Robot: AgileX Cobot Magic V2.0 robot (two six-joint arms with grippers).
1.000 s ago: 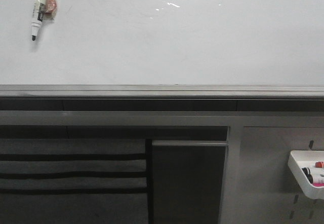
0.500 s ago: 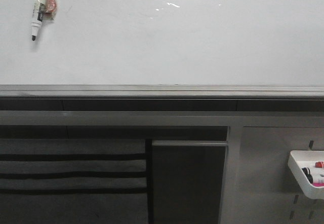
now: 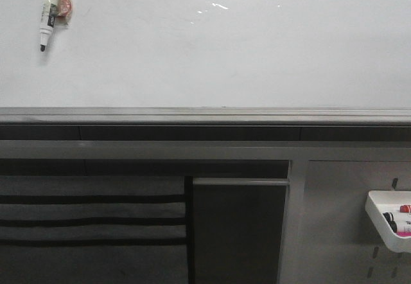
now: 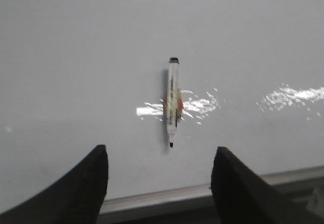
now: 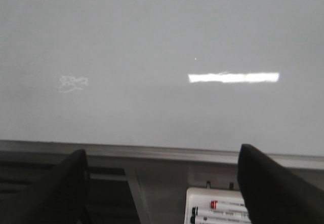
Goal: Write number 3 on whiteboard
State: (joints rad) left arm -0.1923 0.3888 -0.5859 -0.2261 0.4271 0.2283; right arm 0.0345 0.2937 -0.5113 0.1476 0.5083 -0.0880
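The whiteboard (image 3: 212,53) fills the upper part of the front view, glossy white with glare, above its grey metal edge rail (image 3: 205,114). No number 3 shows on it. A marker (image 3: 50,11) hangs tip down at the board's upper left; it also shows in the left wrist view (image 4: 173,101). My left gripper (image 4: 159,155) is open and empty, facing the board a little below the marker's tip. My right gripper (image 5: 162,158) is open and empty, facing the rail and the board (image 5: 162,57). Neither gripper shows in the front view.
A grey panelled cabinet (image 3: 237,226) stands below the rail. A small white marker tray (image 3: 388,220) with several markers hangs at the lower right; it also shows in the right wrist view (image 5: 215,206). A faint smudge (image 5: 73,83) marks the board.
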